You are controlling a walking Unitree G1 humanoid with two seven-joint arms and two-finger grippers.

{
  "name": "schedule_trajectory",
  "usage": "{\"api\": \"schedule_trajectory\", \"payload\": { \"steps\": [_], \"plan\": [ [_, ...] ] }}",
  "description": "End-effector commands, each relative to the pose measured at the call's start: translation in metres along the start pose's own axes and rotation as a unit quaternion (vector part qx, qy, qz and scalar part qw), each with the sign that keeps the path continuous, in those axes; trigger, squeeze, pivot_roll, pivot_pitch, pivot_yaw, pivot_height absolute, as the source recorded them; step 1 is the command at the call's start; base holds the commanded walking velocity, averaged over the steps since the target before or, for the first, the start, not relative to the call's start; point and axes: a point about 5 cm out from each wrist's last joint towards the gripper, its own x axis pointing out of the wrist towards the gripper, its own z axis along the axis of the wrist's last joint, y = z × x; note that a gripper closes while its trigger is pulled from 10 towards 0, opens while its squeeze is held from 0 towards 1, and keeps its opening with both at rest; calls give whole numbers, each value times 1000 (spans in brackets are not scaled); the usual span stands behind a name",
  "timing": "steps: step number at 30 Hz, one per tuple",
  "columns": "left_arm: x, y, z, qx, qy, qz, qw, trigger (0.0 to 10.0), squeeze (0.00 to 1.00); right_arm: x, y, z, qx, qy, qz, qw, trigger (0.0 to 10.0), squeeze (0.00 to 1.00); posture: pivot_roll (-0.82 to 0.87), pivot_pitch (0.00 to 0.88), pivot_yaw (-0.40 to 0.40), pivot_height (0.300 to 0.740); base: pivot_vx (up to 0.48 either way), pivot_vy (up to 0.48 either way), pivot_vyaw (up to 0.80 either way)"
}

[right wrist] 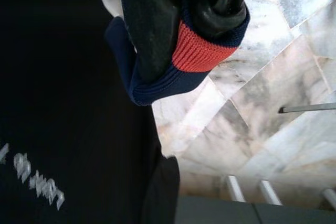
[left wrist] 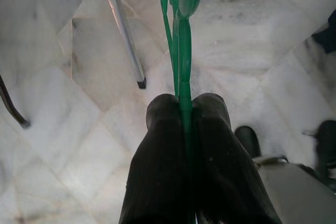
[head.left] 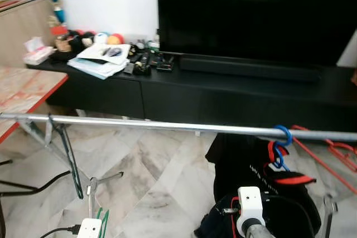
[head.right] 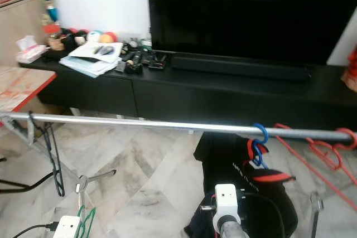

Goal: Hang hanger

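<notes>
A silver rail (head.left: 167, 125) runs across the view just ahead of the robot, in front of a black TV cabinet (head.left: 223, 98). One blue hanger (head.left: 282, 136) is already hooked over the rail toward the right, carrying a black shirt (head.left: 245, 176) with red trim. A dark hanger (head.left: 67, 157) hangs near the rail's left end, and red hangers (head.left: 329, 151) sit at the far right.

The left end effector (left wrist: 185, 109) is closed tight on a green hanger (left wrist: 181, 40), the thin plastic pinched between its two fingers with the hook end pointing away from the wrist. In the head view that green hanger (head.left: 101, 215) shows low down, well below the rail, over the marble floor (head.left: 145, 182).

The right end effector (right wrist: 194, 30) is closed on the shirt's ribbed navy-and-red trim (right wrist: 197, 51), with the black cloth beside it.

So the task looks partly done: the shirt's hanger seems seated on the rail, though the right end effector has not let go of the cloth. The green hanger is gripped but not yet raised. What remains, by my reading, is lifting it above the rail, setting its hook over a free stretch between the dark and blue hangers, and releasing.
</notes>
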Motion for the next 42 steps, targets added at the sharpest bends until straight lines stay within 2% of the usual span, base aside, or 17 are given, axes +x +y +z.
{"api": "schedule_trajectory", "payload": {
  "steps": [1, 17, 24, 32, 42],
  "plan": [
    [-2, -2, -11, 1, 14, -5, 1000, 10000, 0, 2, -1, 5, 1, -9, -3, 1000, 10000, 0, -37, 1, 51, 740, 0, 0, 0],
    [-3, -7, -15, 6, 21, -17, 1000, 10000, 0, 2, -3, 6, 11, -8, -15, 1000, 10000, 0, -36, 10, 50, 740, 0, 0, 0],
    [-3, -9, -18, 3, 26, -20, 999, 10000, 0, 3, -3, 7, 11, -9, -14, 1000, 10000, 0, -35, 12, 49, 740, 0, 0, -800],
    [-4, -11, -22, 2, 33, -23, 999, 10000, 0, 2, -2, 7, 9, -15, -12, 1000, 10000, 0, -33, 15, 50, 740, -271, 0, -127],
    [-3, -12, -18, 1, 24, -26, 999, 10000, 0, 2, -1, 8, 12, -17, -12, 1000, 10000, 0, -32, 16, 51, 740, -310, 0, 0]
  ]
}}
